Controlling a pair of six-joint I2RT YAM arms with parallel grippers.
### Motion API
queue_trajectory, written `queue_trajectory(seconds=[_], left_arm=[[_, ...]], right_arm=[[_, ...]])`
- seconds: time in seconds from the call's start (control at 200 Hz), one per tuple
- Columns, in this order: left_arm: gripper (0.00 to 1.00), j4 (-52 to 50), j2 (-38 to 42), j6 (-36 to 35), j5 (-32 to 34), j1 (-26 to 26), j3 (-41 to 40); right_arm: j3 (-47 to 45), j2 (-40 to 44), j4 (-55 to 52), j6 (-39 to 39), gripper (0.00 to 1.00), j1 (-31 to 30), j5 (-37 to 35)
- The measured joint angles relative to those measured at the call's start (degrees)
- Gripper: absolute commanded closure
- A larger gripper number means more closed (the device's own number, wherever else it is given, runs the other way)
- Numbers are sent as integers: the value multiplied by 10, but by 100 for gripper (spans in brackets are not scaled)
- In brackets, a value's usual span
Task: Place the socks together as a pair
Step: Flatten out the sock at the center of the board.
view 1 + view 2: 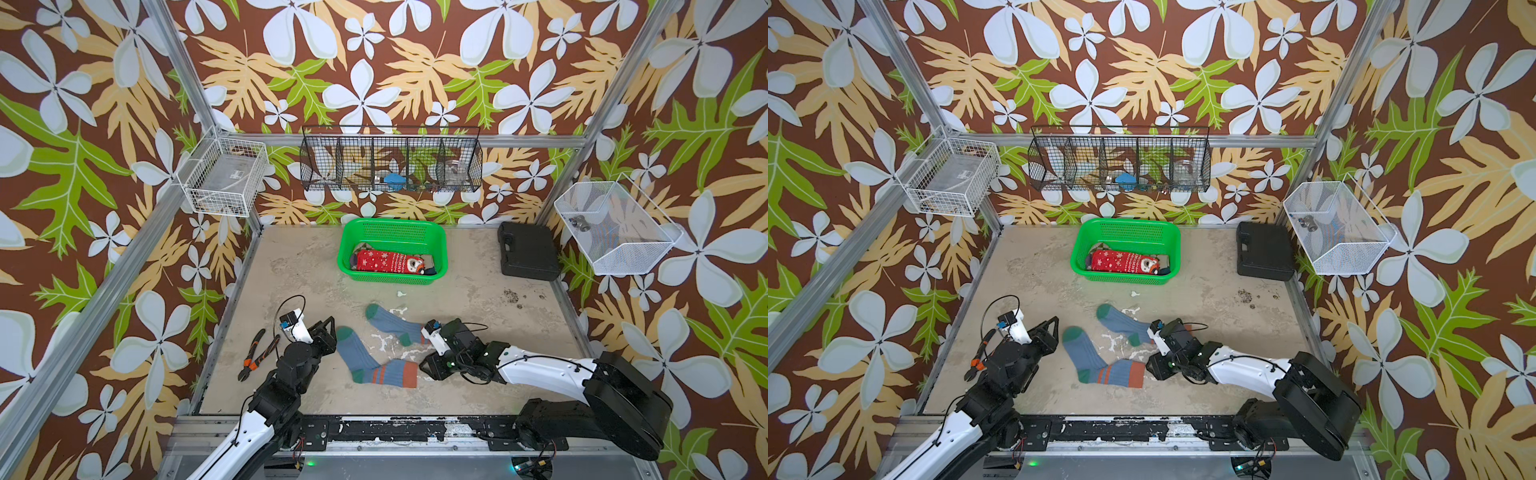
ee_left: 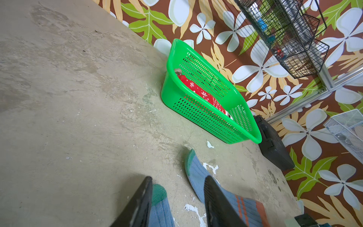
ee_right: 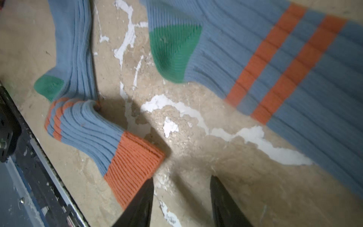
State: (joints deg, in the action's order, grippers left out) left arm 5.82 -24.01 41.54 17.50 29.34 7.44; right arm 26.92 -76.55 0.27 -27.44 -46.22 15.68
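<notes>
Green basket [image 1: 392, 232] stands on the table [image 1: 299, 270] at rear centre, close to the back wall. It holds a red snowflake sock [image 1: 386, 262] lying flat on top; edges of other fabric show beneath it at both ends, too covered to identify. Two blue-grey socks lie on the table in front of the basket, outside it. The near sock [image 1: 365, 361] is bent in an L, green toe toward the left arm, orange cuff toward the right arm. The far sock [image 1: 390, 322] lies just behind it with bare table between them, its cuff end hidden under the right arm in both top views. Left tool [image 2: 177, 178]: jaws partly apart, nothing between them, over the near sock's toe end; contact cannot be determined. Right tool [image 3: 181, 178]: jaws apart, only bare table between them, tips just beside the near sock's orange cuff, holding nothing. Black wire rack [image 1: 322, 166] on the back wall is divided into compartments: a blue object [image 1: 394, 181] in the middle one, a clear vessel [image 1: 455, 168] in the right-hand end one. White wire basket [image 1: 216, 199] on the left wall holds a flat clear item. White mesh basket [image 1: 631, 253] on the right wall holds small metal pieces [image 1: 579, 222]. A black case [image 1: 528, 251] sits shut at rear right; cutters [image 1: 255, 353] lie beside the left arm.
</notes>
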Motion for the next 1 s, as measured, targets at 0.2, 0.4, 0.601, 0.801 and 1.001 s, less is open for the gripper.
queue_trajectory(seconds=[0.2,0.4,0.601,0.801,1.001], left_arm=[[54,2,0,1,-7,0,5],[54,-1,13,-7,0,0,12],[45,12,-41,-12,-8,0,12],[33,52,-143,-11,-59,0,9],[27,79,-223,-20,-90,0,55]], right_arm=[[-1,-45,96,-43,57,-30,15],[-10,-57,112,-68,98,-48,23],[-13,41,15,-50,100,-47,-39],[-45,139,-50,-34,96,9,-84],[-60,168,-65,-24,75,64,-86]])
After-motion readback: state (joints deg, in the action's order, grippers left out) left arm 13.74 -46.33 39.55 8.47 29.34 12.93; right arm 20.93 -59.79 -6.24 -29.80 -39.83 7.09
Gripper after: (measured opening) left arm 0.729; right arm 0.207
